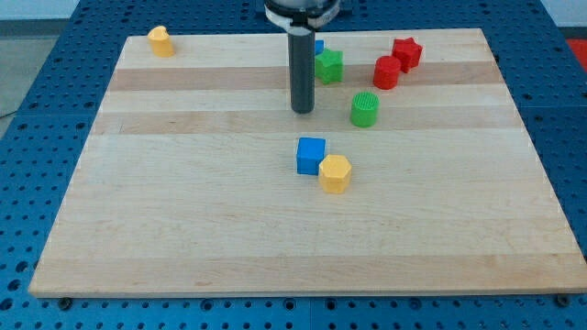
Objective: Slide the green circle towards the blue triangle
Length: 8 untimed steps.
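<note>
The green circle (364, 108) stands on the wooden board (183, 202), right of centre toward the view's top. My tip (303, 111) rests on the board about a block's width to the green circle's left, not touching it. A small bit of a blue block (319, 46), likely the blue triangle, shows just behind the rod at the view's top; its shape is mostly hidden by the rod.
A green star (329, 64) sits right of the rod. A red cylinder (386, 72) and a red star (406, 53) lie at the top right. A blue cube (311, 155) touches a yellow hexagon (335, 173) near the centre. A yellow block (161, 41) is at the top left.
</note>
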### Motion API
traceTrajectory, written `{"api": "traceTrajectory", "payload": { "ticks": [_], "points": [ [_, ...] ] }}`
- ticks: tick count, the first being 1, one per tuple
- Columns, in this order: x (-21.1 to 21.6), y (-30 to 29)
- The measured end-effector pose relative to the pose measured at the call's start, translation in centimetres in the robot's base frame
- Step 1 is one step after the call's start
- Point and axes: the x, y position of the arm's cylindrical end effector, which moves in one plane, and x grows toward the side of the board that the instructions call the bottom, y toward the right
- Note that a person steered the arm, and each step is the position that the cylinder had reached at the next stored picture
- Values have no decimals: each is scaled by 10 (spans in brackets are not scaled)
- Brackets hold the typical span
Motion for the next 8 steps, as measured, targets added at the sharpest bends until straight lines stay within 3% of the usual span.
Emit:
{"api": "traceTrajectory", "payload": {
  "ticks": [1, 3, 4, 6, 8],
  "points": [
    [35, 13],
    [39, 139],
    [6, 134],
    [-2, -16],
    [18, -33]
  ]
}}
